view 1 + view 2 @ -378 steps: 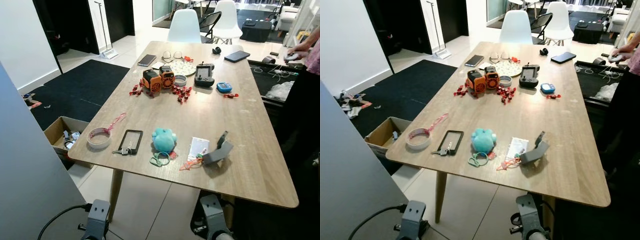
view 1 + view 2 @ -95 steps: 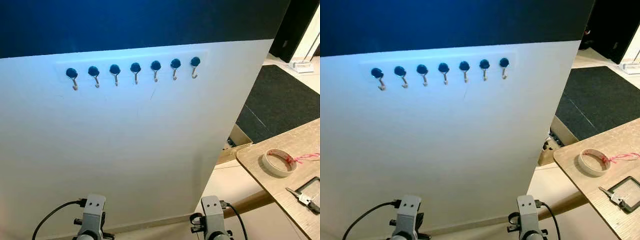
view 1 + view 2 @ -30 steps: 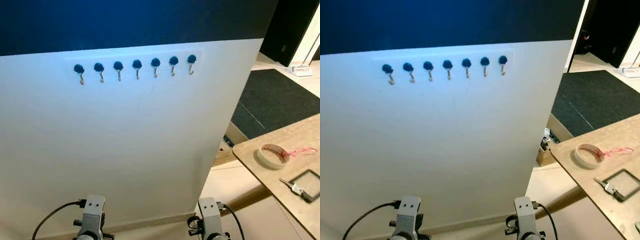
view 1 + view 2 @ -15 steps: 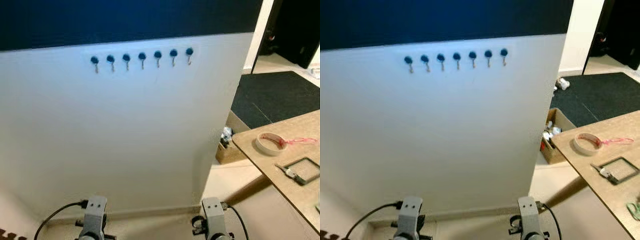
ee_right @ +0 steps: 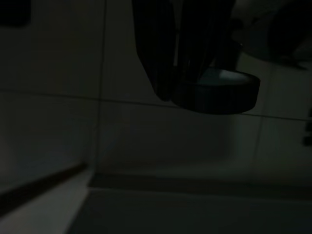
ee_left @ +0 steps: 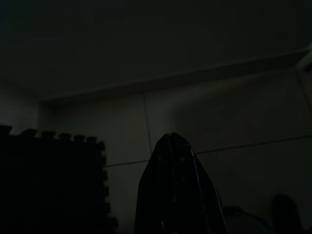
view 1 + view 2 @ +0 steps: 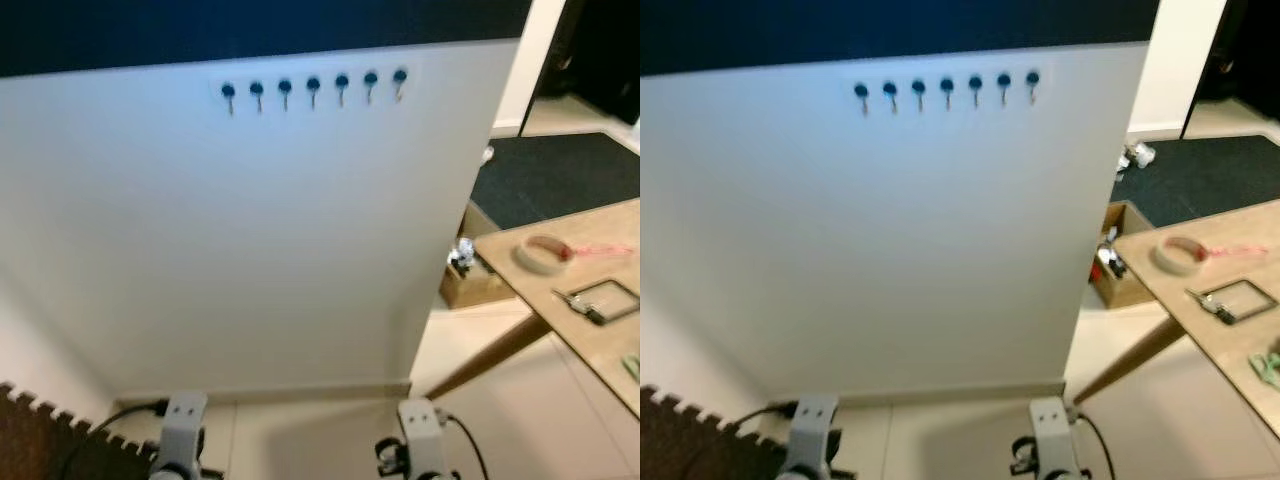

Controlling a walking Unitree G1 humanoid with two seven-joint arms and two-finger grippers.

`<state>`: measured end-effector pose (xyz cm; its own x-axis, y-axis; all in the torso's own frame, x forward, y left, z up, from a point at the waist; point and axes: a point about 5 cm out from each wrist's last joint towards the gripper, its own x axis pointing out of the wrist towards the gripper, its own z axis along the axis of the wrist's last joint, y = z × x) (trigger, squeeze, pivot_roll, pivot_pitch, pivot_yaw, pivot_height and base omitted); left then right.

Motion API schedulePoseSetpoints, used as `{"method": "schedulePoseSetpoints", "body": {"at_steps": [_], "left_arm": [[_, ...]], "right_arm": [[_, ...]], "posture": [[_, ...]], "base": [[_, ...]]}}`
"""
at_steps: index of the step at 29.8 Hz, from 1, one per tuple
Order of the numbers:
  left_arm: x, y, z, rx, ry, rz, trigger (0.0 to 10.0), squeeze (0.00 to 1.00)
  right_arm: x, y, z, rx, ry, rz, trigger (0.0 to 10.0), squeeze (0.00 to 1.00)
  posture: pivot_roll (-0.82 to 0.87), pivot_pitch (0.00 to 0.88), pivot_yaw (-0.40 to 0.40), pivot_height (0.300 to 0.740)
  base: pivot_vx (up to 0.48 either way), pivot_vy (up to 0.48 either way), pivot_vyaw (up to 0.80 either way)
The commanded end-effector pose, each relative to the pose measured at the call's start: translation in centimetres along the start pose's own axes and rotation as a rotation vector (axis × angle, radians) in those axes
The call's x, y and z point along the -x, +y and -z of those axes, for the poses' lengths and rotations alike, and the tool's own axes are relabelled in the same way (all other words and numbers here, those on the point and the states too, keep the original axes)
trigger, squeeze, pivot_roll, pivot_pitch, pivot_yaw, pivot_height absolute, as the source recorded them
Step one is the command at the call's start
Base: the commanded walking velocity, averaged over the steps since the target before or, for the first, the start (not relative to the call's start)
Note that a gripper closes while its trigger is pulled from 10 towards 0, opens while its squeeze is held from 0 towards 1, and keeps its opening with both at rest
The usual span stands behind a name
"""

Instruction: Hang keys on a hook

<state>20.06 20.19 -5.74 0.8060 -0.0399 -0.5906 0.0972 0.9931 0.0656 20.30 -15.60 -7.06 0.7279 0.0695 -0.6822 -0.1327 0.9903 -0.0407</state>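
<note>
White wall panel (image 7: 890,250) faces the robot, carrying a row of seven blue-capped hooks (image 7: 946,88) high above both grippers. Both arms are moving near the tiled floor (image 7: 960,430). Left gripper (image 6: 173,146): fingers appear pressed together, seen dimly. Right gripper (image 5: 178,58): fingers appear nearly closed, seen dimly in the dark. Keys (image 7: 1212,307) lie on the wooden desk (image 7: 1230,340), up and well to the right of the right gripper, beside a tape roll (image 7: 1177,254).

The wooden table (image 7: 610,345) carries a tape roll (image 7: 537,252), keys (image 7: 580,304) and a dark frame (image 7: 606,292).
</note>
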Motion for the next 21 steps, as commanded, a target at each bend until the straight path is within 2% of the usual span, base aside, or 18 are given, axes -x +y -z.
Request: {"method": "schedulePoseSetpoints", "body": {"at_steps": [1,21], "left_arm": [[-0.06,0.07,-0.25,-0.010,-0.010,-0.004,10.0,0.02],[-0.08,-0.03,0.01,-0.012,0.012,-0.008,10.0,0.02]], "right_arm": [[0.04,0.20,0.20,-0.005,0.007,-0.005,10.0,0.00],[0.04,-0.01,0.14,0.000,0.004,-0.005,10.0,0.00]], "posture": [[0.06,0.037,0.041,0.740],[0.06,0.038,0.038,0.740]], "base": [[0.000,0.000,0.00],[0.000,0.000,0.00]]}}
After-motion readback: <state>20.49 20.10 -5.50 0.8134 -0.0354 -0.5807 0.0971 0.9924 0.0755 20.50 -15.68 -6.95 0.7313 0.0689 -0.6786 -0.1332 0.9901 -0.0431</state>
